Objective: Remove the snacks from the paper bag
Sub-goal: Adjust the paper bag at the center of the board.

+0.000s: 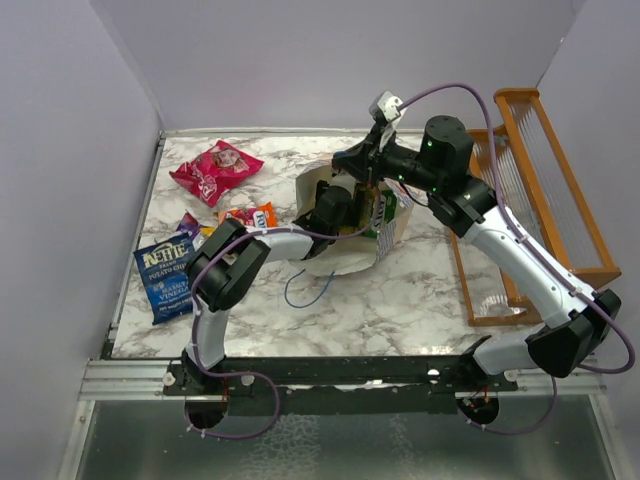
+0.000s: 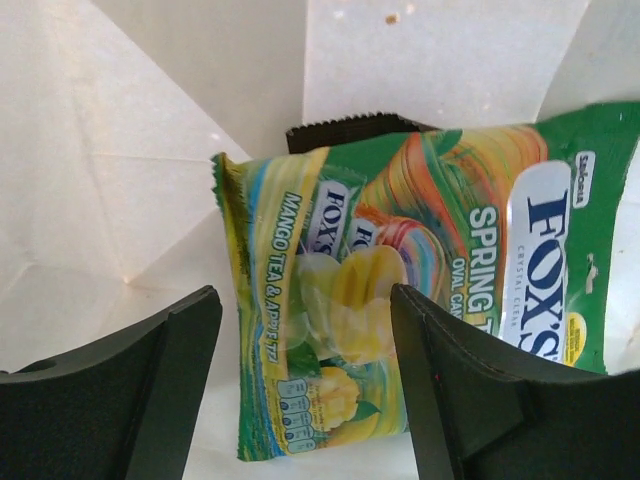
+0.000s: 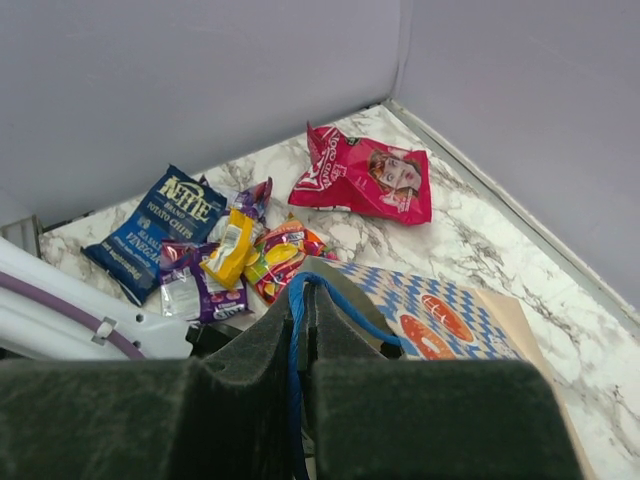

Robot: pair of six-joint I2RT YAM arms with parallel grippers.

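1. Location. The green candy packet (image 2: 400,260) stands upright inside the paper bag (image 1: 350,258). A dark crimped edge (image 2: 345,130) shows behind it; I cannot tell what it belongs to. The other snacks lie on the marble table (image 1: 400,310) outside the bag: the blue chips bag (image 3: 155,225), the pink-red bag (image 3: 365,180) and the small purple (image 3: 195,285), yellow (image 3: 232,245) and orange (image 3: 285,255) packs.

2. Fingers. The left gripper (image 2: 300,330) is inside the bag, its jaws open, one by the left edge of the green packet and the other in front of its middle, and gripping nothing. The right gripper (image 3: 300,300) is clenched on the blue cord handle (image 3: 296,330).

3. Handling, my judgement. The packet is light, soft and glossy, so it is likely to slip, and the loose sweets inside will shift. I would pinch across its narrow width near the sealed end, firmly. The paper walls crumple easily.

4. Writing. The green packet reads "FOX'S", "CRYSTAL CLEAR", "SPRING T…" and "MANGO TEA & APPLE TEA". The chips bag reads "KETTLE" and "VINEGAR". The text on the pink-red bag is too small to read.
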